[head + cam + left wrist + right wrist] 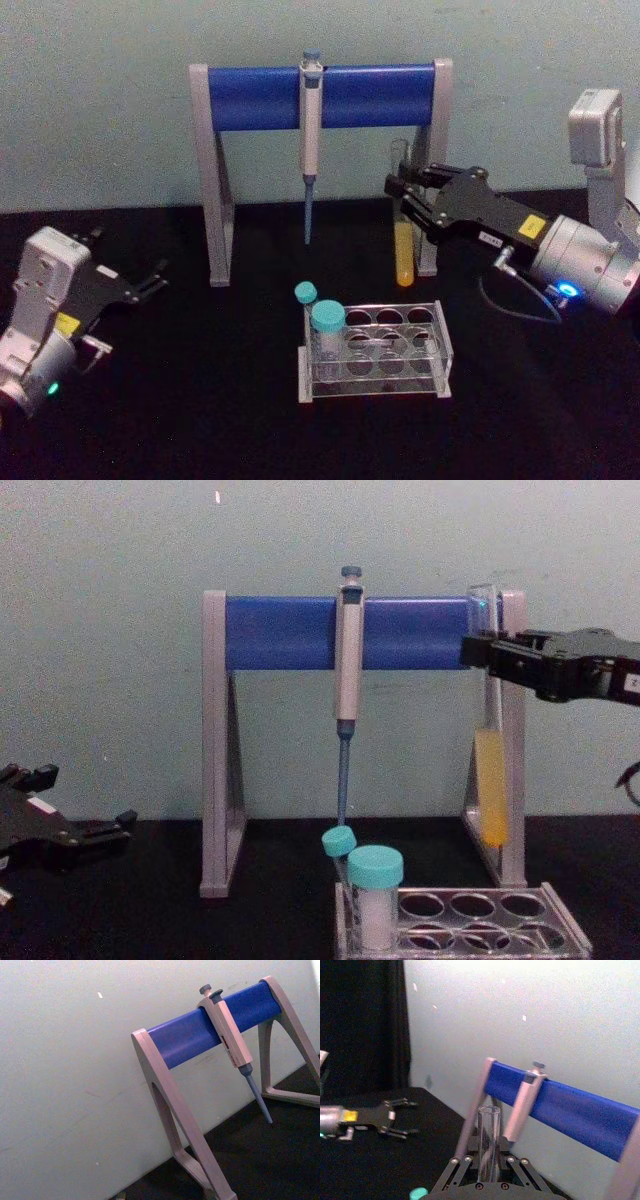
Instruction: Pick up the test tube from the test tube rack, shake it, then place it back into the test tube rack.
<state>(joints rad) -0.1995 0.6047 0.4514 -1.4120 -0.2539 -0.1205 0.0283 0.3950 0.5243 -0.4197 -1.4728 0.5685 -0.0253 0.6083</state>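
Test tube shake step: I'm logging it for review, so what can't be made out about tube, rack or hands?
- Long clear glass test tube with yellow liquid: in the right wrist view the right hand, shut on it, hides its liquid-filled lower part.
- Low clear plastic test tube rack: the chest view's bottom edge cuts off its front.
- The left hand, open: the chest view's left edge cuts off its body.

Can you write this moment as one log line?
right gripper: shut on test tube, lifted, upright | test tube rack: tube out | left gripper: open, idle at left
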